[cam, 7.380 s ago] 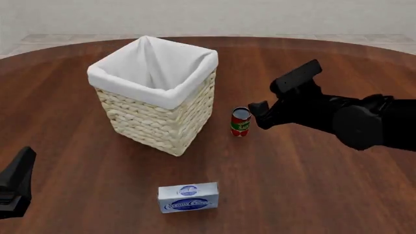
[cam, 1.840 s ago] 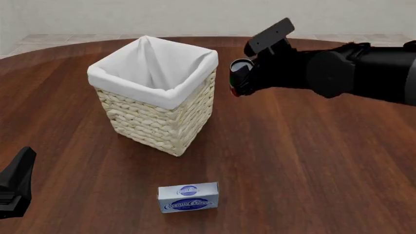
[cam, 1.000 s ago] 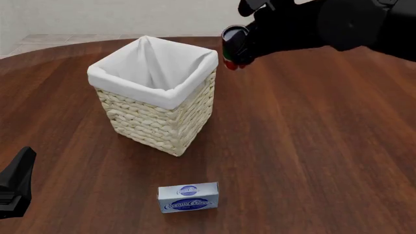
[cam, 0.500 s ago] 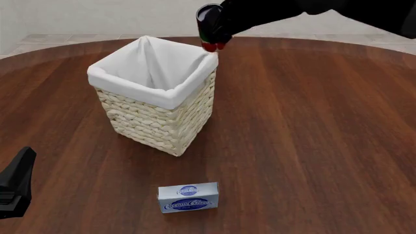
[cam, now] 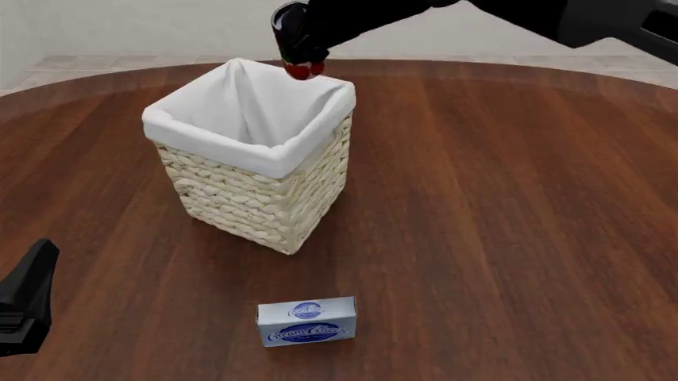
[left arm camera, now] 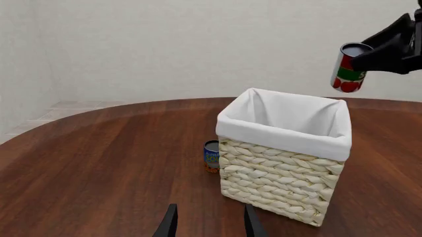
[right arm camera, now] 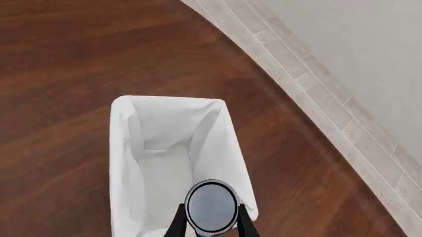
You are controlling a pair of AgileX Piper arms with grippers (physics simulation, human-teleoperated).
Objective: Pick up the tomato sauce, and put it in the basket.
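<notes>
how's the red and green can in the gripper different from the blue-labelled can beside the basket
The red and green tomato sauce can hangs in the air, gripped by the right gripper above the woven wicker basket; the blue-labelled can stands on the wooden table beside the basket. Their labels differ: red and green against blue with an orange band. Both are small upright cylinders with grey tops.

Round dark reddish-brown wooden table (cam: pixel 509 238) with visible plank grain and a soft sheen, filling most of the front view. Behind it a plain off-white wall (left arm camera: pixel 197 44), unmarked, evenly lit with no hard shadows. Floor (right arm camera: pixel 329 94) beyond the table edge is pale grey-beige tile or planks, running along the base of the wall.
</notes>
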